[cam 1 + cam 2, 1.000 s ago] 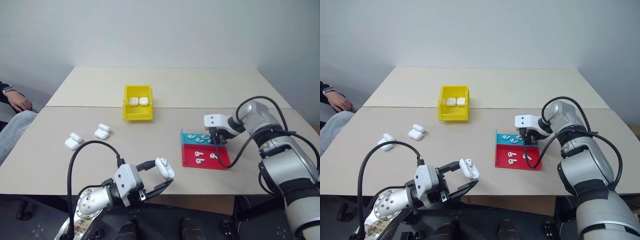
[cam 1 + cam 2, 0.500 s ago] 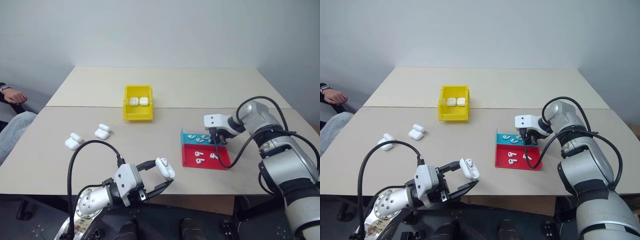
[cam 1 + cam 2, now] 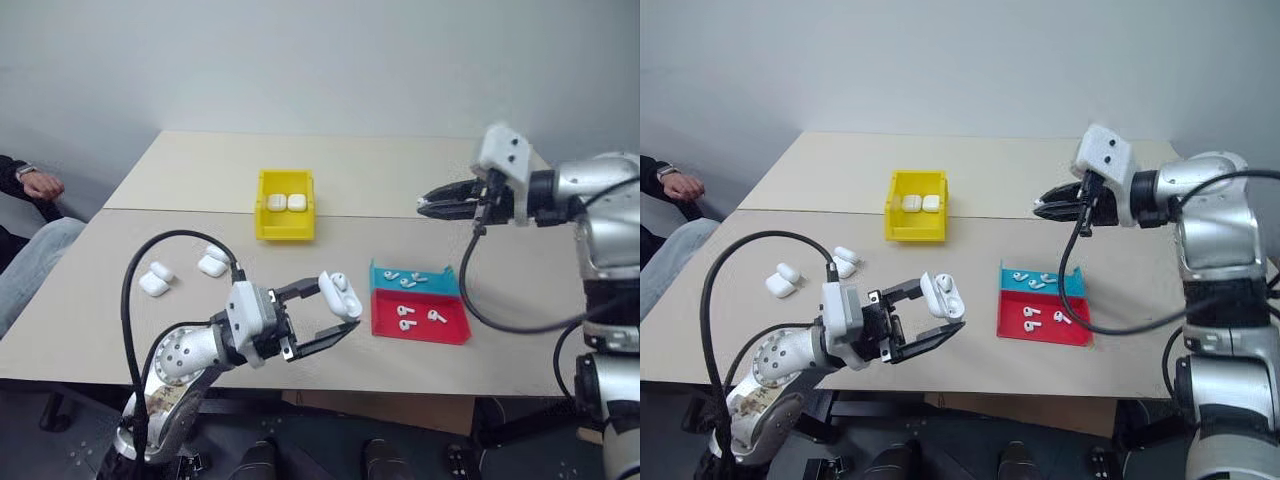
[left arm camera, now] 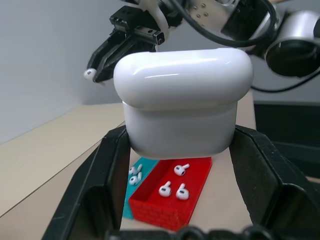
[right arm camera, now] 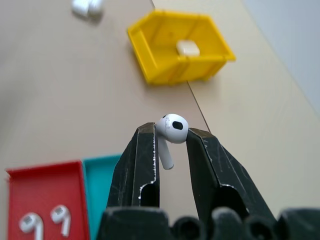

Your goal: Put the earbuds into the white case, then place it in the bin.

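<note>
A bare test room or lab: two plain beige worktops pushed together against a blank grey wall. A seated person waits at the edge.

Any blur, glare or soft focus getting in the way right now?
Left wrist view: white case fills the foreground with glare streaks on its lid, right gripper behind it soft. Right wrist view: held earbud sharp; bin and tray out of focus. Head views: even light, faint shadows, nothing washed out.
</note>
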